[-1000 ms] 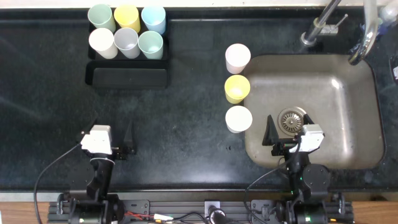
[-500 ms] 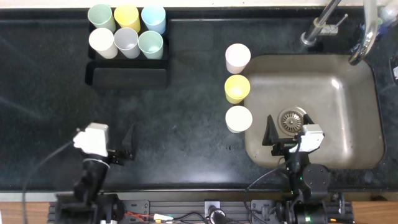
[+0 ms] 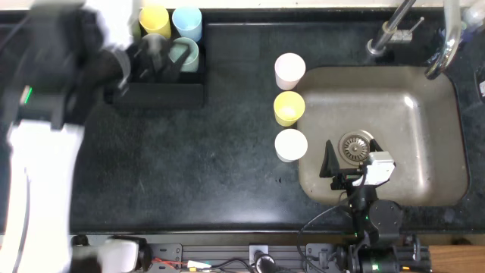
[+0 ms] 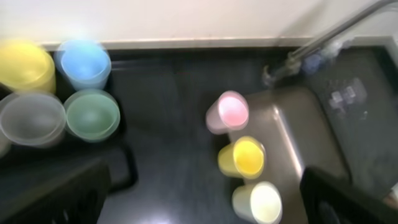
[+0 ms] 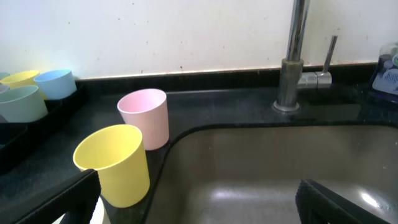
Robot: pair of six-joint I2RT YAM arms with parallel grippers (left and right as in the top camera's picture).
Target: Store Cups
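Observation:
Three loose cups stand in a row beside the sink: a pink cup (image 3: 289, 70) (image 4: 227, 112) (image 5: 146, 115), a yellow cup (image 3: 289, 108) (image 4: 245, 157) (image 5: 115, 162) and a white cup (image 3: 291, 145) (image 4: 261, 202). The black tray (image 3: 159, 95) (image 4: 121, 165) at the back left holds several cups, among them a yellow cup (image 3: 154, 19), a blue cup (image 3: 187, 21) (image 4: 84, 62) and a green cup (image 3: 184, 53) (image 4: 92, 115). My left gripper (image 3: 159, 61) (image 4: 199, 211) hangs high, open and empty. My right gripper (image 3: 337, 171) (image 5: 199, 205) hovers over the front half of the sink, open and empty.
The steel sink (image 3: 409, 114) (image 5: 261, 168) fills the right side, with a faucet (image 3: 394, 26) (image 5: 292, 56) behind it. The raised left arm hides the tray's left cups in the top view. Dark counter lies between tray and sink.
My left arm has lifted from the front left of the counter and swung up and back toward the tray. The right arm and all cups have stayed put.

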